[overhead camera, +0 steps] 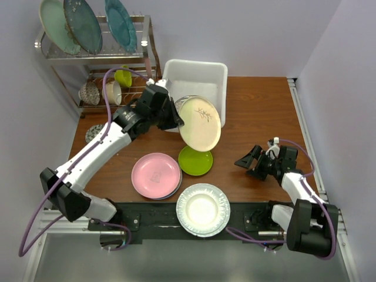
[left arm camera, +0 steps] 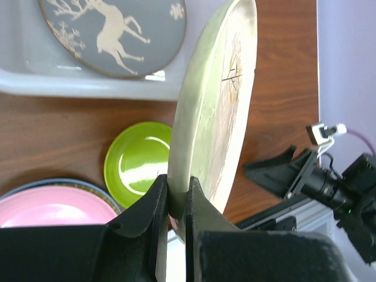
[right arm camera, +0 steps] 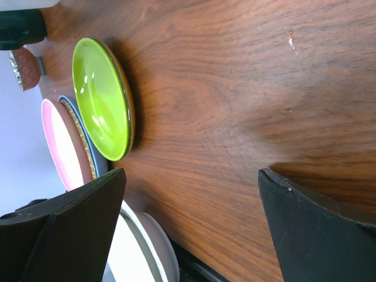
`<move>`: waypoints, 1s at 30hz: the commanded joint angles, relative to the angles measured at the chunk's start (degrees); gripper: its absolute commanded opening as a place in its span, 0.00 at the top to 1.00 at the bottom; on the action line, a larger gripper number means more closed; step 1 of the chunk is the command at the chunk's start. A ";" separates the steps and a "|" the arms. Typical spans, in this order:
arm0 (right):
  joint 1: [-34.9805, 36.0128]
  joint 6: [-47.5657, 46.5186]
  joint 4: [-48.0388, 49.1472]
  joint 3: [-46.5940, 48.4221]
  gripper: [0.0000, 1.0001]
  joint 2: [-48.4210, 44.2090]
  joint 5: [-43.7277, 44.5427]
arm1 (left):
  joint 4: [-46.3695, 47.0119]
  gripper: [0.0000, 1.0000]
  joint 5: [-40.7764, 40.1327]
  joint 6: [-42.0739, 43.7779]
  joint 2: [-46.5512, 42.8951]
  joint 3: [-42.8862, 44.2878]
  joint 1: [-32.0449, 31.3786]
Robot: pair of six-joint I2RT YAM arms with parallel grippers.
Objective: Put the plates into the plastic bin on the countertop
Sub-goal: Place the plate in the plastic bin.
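Observation:
My left gripper (overhead camera: 176, 117) is shut on the rim of a cream plate (overhead camera: 200, 123), held tilted in the air by the near edge of the white plastic bin (overhead camera: 197, 73). In the left wrist view the cream plate (left arm camera: 214, 111) stands on edge between my left gripper's (left arm camera: 174, 202) fingers. A grey deer plate (left arm camera: 114, 32) lies in the bin (left arm camera: 70, 85). On the countertop (overhead camera: 252, 111) rest a lime green plate (overhead camera: 195, 161), a pink plate (overhead camera: 155, 174) stacked on others, and a white fluted plate (overhead camera: 203, 210). My right gripper (overhead camera: 247, 164) stands open and holds nothing, low over the wood.
A wire dish rack (overhead camera: 97, 56) at the back left holds three large teal and pale green plates plus bowls and cups. A patterned dish (overhead camera: 93, 134) lies left of the left arm. The right wall runs along the table's right edge.

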 commanded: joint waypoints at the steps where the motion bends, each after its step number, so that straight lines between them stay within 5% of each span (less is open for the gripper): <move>1: 0.39 -1.23 2.84 1.43 0.01 1.32 -2.50 | 11.49 1.00 5.03 -1.52 3.17 5.73 3.59; 30: 3.55 -1.93 2.40 2.48 0.01 3.52 -0.21 | 24.59 1.00 8.90 -6.88 19.70 15.05 13.26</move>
